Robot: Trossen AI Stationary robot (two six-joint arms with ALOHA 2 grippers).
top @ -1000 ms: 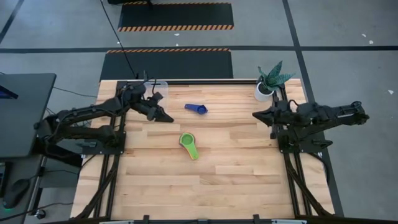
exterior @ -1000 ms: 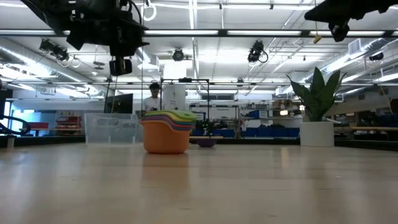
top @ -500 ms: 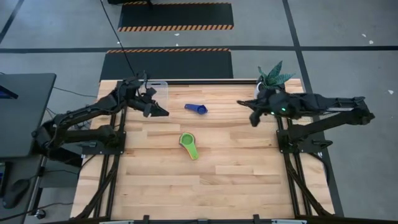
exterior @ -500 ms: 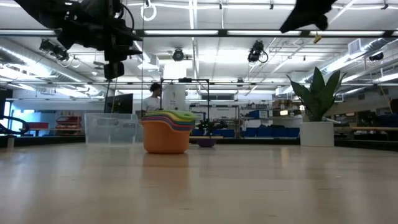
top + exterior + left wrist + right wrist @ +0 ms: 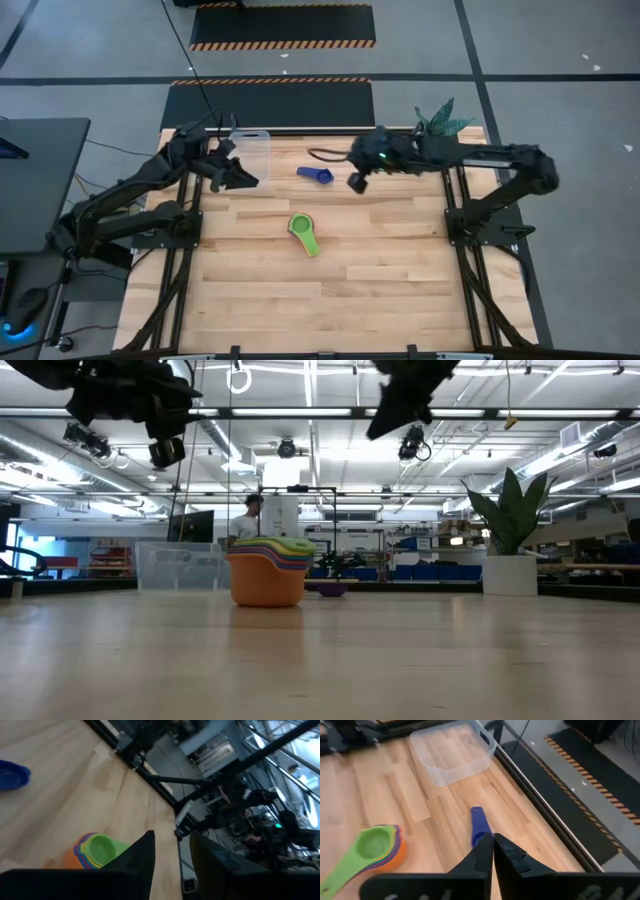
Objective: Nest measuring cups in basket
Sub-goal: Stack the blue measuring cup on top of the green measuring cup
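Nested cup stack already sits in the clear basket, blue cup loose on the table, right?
No. The nested cup stack stands on the bare table, outside the clear basket, which holds nothing; the high view shows it. The blue cup is loose on the table.

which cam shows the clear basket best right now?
Right wrist view: the clear basket fills the far part of the frame, rim and walls plain, nothing inside. High view shows it small at the table's back edge, partly under the left gripper. Low view shows it side-on, left of the nested cups. Left wrist view misses it.
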